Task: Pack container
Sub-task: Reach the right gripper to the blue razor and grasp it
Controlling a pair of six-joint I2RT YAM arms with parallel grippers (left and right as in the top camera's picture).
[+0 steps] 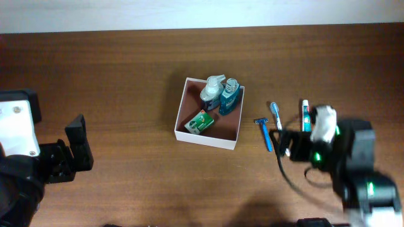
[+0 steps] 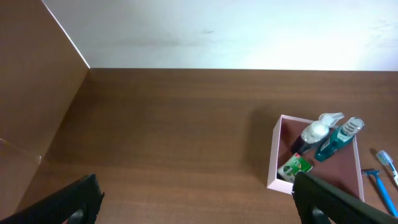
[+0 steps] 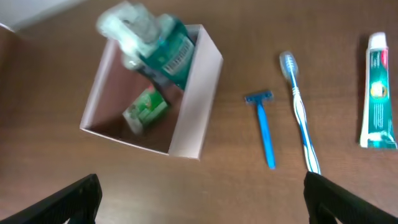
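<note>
- The task looked about half done. Three toiletries already sat in the square shallow container with thin white walls and a pinkish-brown inside (image 1: 225, 129). It stood near the middle of the table, a little toward the far edge.
- Packed in it were a rounded bottle with a white pump top (image 1: 212, 90) and a flat teal plastic bottle (image 1: 230, 96), both leaning at the far wall. A small glossy green soap pack (image 1: 201, 122) lay nearer the front wall.
- Three things lay outside on the brown wood-grain tabletop, between the container and the right edge: a slim blue plastic razor (image 1: 264, 132), a blue-and-white toothbrush (image 1: 276, 115) and a white toothpaste tube with teal print (image 1: 305, 115).
- The left gripper (image 2: 194, 186) hung over bare table toward the left edge, its black fingers spread wide and holding nothing.
- The right gripper (image 3: 199, 186) hovered over the razor and toothbrush, its pincer also spread and empty. By my reading, one of those slender items was the next pick.
</note>
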